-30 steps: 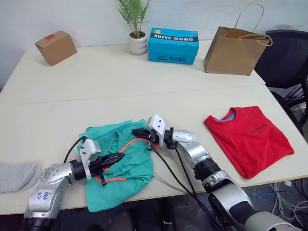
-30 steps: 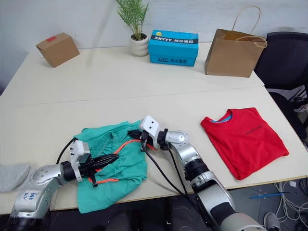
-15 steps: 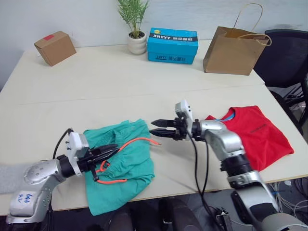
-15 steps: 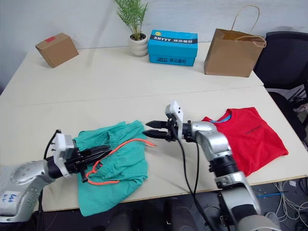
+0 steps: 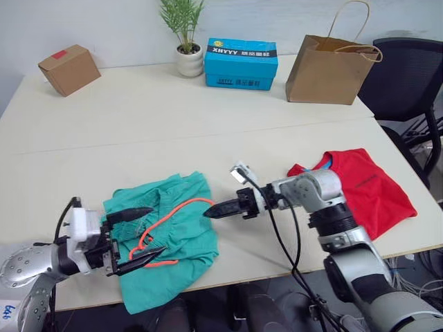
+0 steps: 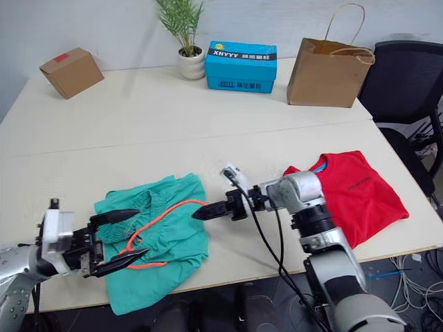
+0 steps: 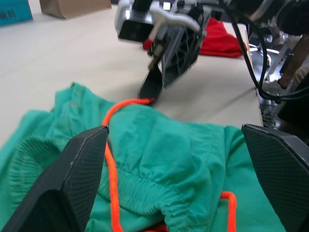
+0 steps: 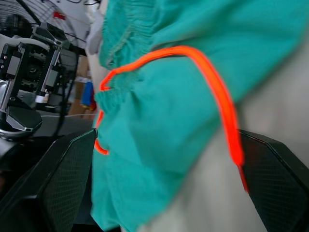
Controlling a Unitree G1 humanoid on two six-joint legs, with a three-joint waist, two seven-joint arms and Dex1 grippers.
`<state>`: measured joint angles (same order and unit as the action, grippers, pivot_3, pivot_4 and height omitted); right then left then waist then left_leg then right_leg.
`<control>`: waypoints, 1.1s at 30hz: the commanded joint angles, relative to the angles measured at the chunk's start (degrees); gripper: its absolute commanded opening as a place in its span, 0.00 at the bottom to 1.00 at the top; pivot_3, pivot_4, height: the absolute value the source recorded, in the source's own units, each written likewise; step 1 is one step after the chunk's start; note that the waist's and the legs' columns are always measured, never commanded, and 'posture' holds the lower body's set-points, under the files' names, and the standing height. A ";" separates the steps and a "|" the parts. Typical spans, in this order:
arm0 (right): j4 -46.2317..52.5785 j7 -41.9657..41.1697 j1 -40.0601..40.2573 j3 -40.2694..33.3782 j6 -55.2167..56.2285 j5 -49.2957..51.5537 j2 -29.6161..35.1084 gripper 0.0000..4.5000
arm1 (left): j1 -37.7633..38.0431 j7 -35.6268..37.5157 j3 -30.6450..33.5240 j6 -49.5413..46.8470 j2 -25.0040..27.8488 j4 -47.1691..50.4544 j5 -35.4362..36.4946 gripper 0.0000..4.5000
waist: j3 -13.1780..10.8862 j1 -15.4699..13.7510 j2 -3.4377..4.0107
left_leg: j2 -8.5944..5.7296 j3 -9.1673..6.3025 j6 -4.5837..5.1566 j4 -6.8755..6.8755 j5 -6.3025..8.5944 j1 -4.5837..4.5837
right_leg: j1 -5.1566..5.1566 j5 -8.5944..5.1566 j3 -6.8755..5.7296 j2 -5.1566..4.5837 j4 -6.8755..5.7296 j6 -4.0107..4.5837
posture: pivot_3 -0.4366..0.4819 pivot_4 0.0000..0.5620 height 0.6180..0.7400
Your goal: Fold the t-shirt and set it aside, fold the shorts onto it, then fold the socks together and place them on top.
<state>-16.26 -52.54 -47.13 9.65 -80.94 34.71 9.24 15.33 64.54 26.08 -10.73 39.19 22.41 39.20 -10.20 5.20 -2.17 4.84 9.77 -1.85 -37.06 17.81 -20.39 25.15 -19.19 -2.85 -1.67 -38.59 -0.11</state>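
Left eye view: the shorts (image 5: 166, 238) lie crumpled at the worktop (image 5: 138, 138) front edge, orange drawstring (image 5: 181, 207) trailing rightward. Left end effector (image 5: 138, 235) is spread over them; right end effector (image 5: 214, 210), wide open, points at the drawstring tip. The t-shirt (image 5: 360, 190) lies well apart, right.

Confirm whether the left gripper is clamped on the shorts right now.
No: the left gripper is open, its fingers spread over the shorts, gripping nothing.

The shorts (image 5: 169, 235) are soft matt teal cloth, puckered at the elastic waistband, with a smooth neon orange drawstring (image 7: 112, 145) of cord. The t-shirt (image 5: 360, 190) is matt red cloth. The table (image 5: 138, 131) has a smooth, pale, faintly sheened top. The left claw (image 5: 136, 235) has matt black textured fingers (image 7: 72, 188). A bag (image 5: 327, 61) is brown paper, a box (image 5: 66, 69) plain cardboard.
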 commanded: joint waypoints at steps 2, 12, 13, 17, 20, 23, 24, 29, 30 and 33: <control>-1.28 6.12 -0.68 -1.25 0.56 -0.46 -6.57 0.96 | 3.70 4.83 5.78 0.80 1.76 -1.55 3.06 1.00 | 0.00 0.21 0.00 | 0.03 0.00 -0.05 0.00 -0.03 -0.19 | 0.20 0.00 0.00 0.03 -0.03 0.00 | 0.48 0.27 1.00; 1.02 11.88 2.47 -7.86 6.62 -0.16 -7.74 0.24 | 5.91 4.82 5.60 0.42 -0.36 -1.72 3.86 1.00 | 0.05 0.16 -0.08 | -0.05 -0.01 0.04 -0.05 0.03 -0.35 | 0.24 0.02 -0.02 -0.08 0.09 -0.04 | 0.48 0.27 1.00; 2.72 11.43 3.17 -8.47 6.69 0.61 -6.85 0.15 | 5.67 4.69 4.89 0.45 -0.74 -1.64 3.67 1.00 | 0.05 0.12 -0.08 | -0.05 -0.01 0.04 -0.04 0.03 -0.34 | 0.24 0.02 -0.02 -0.08 0.09 -0.04 | 0.48 0.27 1.00; 10.26 9.38 5.57 -10.47 3.55 4.90 -1.99 0.01 | 3.87 3.42 2.30 0.08 -2.02 -1.44 3.14 1.00 | 0.05 -0.38 -0.09 | -0.06 -0.02 0.08 -0.06 0.05 -0.38 | 0.24 0.05 -0.02 -0.09 0.14 -0.09 | 0.48 0.27 1.00; 15.46 7.42 7.07 -12.66 0.18 8.62 3.53 0.01 | 1.81 2.37 0.30 -0.51 -2.74 -1.62 3.32 1.00 | 0.05 -0.44 -0.08 | -0.09 -0.12 0.11 -0.07 0.06 -0.52 | 0.26 0.11 -0.04 -0.08 0.25 -0.16 | 0.48 0.27 1.00; 18.48 5.87 8.51 -13.62 -1.04 10.56 9.18 0.01 | -0.35 1.85 -1.42 -0.56 -3.06 -2.55 2.86 1.00 | 0.05 -0.34 -0.08 | -0.09 -0.17 0.12 -0.06 0.06 -0.58 | 0.27 0.13 -0.06 -0.05 0.31 -0.19 | 0.48 0.27 1.00; 19.01 5.62 8.94 -14.05 -0.94 10.79 10.95 0.01 | -1.00 1.75 -1.94 -0.57 -3.11 -2.75 2.75 1.00 | 0.05 -0.20 -0.08 | -0.08 -0.17 0.12 -0.05 0.06 -0.58 | 0.27 0.13 -0.06 -0.03 0.34 -0.19 | 0.48 0.27 1.00; 16.58 7.24 8.77 -15.53 -2.27 10.71 15.08 0.01 | -2.67 1.70 -3.36 -0.96 -2.88 -2.89 2.88 1.00 | 0.04 -0.19 -0.07 | -0.04 -0.16 0.08 -0.03 0.04 -0.59 | 0.29 0.13 -0.05 0.07 0.39 -0.19 | 0.48 0.27 1.00; 16.21 7.33 8.51 -14.79 -3.25 10.73 15.58 0.01 | -2.73 1.74 -3.39 -1.00 -2.79 -2.95 2.86 1.00 | 0.04 -0.18 -0.07 | -0.03 -0.16 0.08 -0.04 0.04 -0.58 | 0.29 0.14 -0.05 0.07 0.39 -0.19 | 0.48 0.27 1.00; 17.16 5.11 8.99 -7.95 -2.74 9.58 18.01 0.14 | -2.20 2.64 -3.17 -0.52 -1.90 -3.87 1.89 1.00 | 0.04 -0.31 -0.06 | -0.04 -0.16 0.08 -0.06 0.03 -0.59 | 0.29 0.15 -0.04 0.06 0.39 -0.20 | 0.48 0.27 1.00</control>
<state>-0.48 -45.95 -37.90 -1.31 -84.05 44.30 26.21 12.45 66.43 22.15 -11.90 36.55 19.10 41.25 -10.16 4.89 -2.23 4.80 9.60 -1.77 -37.12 17.85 -20.98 25.44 -19.04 -2.89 -1.61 -38.21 -0.31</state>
